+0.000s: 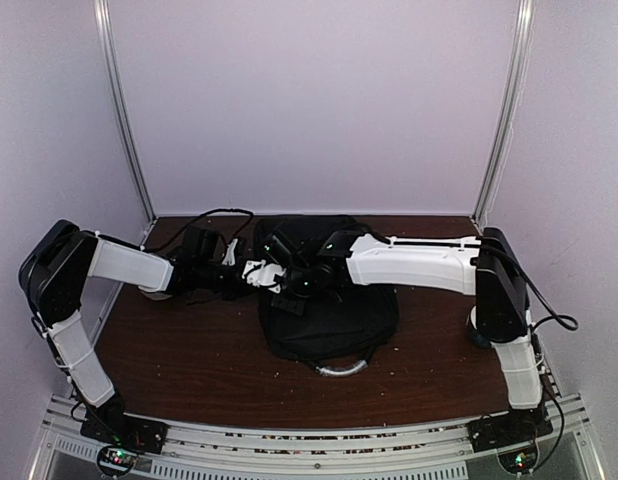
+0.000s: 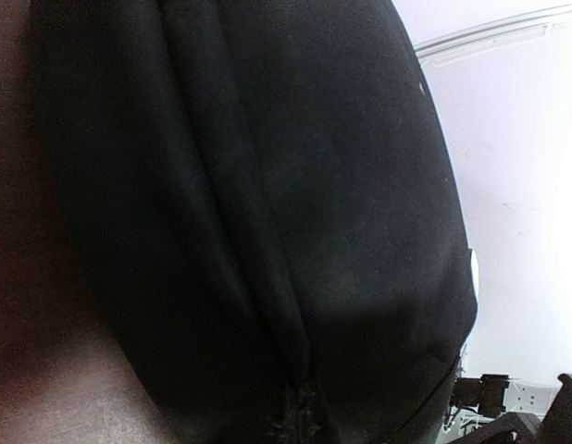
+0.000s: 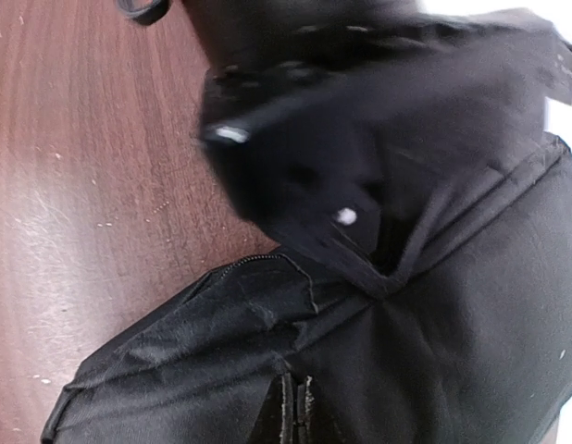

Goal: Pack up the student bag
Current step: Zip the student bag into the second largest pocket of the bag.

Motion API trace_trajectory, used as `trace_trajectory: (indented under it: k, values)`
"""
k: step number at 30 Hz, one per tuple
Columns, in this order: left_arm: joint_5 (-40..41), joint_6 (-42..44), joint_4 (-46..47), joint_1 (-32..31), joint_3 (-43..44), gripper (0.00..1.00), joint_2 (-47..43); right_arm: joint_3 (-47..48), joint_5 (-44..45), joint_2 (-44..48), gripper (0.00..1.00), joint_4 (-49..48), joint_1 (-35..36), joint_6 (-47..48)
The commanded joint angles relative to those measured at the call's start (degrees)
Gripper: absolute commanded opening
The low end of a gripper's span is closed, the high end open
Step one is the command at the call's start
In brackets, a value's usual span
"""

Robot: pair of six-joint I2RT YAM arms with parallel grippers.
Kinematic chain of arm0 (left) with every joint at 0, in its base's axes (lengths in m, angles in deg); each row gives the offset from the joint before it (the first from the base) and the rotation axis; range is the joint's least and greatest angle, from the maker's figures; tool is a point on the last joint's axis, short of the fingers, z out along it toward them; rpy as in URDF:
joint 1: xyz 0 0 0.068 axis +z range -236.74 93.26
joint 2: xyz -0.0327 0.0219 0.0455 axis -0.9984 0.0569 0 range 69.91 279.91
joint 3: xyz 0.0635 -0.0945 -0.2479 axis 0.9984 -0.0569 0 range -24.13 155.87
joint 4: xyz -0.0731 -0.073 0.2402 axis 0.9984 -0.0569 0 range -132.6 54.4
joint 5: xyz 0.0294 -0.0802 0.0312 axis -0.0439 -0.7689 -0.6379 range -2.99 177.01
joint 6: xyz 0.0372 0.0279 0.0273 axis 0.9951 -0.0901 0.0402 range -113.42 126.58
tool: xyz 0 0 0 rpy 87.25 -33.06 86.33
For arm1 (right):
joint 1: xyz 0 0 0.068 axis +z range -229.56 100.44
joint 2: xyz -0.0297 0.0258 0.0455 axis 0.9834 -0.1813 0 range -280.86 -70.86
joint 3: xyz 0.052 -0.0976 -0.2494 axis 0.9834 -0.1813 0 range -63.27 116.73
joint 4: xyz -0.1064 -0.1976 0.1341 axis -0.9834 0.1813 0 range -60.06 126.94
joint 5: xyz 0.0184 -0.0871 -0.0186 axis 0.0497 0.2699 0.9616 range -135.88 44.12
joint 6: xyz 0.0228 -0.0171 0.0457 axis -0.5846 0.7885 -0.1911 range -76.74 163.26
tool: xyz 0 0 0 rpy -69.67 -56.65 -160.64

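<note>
The black student bag (image 1: 329, 310) lies flat on the brown table (image 1: 189, 360), about the middle, w/ a grey handle loop (image 1: 339, 367) at its near edge. Both arms reach to about the middle of its left edge: the left gripper (image 1: 251, 272) and the right gripper (image 1: 289, 285) meet there, close together. Whether the left one's fingers are apart or together I cannot tell; the wrist views show mostly black fabric and a zipper line (image 3: 288, 412), and only the right one's fingertips, close together.

No books are seen outside the bag, only an item at each side of the table, partly hidden by the arms. So this fits either a bag already filled and being closed, or one being opened for packing; the pics do not settle which.
</note>
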Motion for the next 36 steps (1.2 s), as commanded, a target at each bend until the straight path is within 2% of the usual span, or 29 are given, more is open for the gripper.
trace_trajectory:
  k: [1, 15, 22, 26, 36]
  values:
    - [2.1, 1.7, 0.1, -0.5, 0.1, 0.00, -0.7, -3.4, -4.4, 5.6, 0.00, 1.0, -3.8, -4.8]
    - [3.3, 3.1, -0.8, 0.3, 0.2, 0.00, -0.8, -10.5, -25.9, 11.0, 0.00, -1.6, -12.6, -16.8]
    - [2.8, 3.5, 2.2, 0.2, 0.0, 0.00, -3.8, -13.0, -38.2, 10.8, 0.00, -8.0, -15.3, -32.5]
    - [4.9, 5.3, -1.4, 0.3, 0.8, 0.00, -5.6, -17.2, -39.6, 12.7, 0.00, -12.4, -18.2, -40.0]
    - [6.6, 5.4, -3.1, 0.4, 1.8, 0.00, -4.3, -27.0, -40.7, 19.0, 0.00, -16.8, -25.0, -45.3]
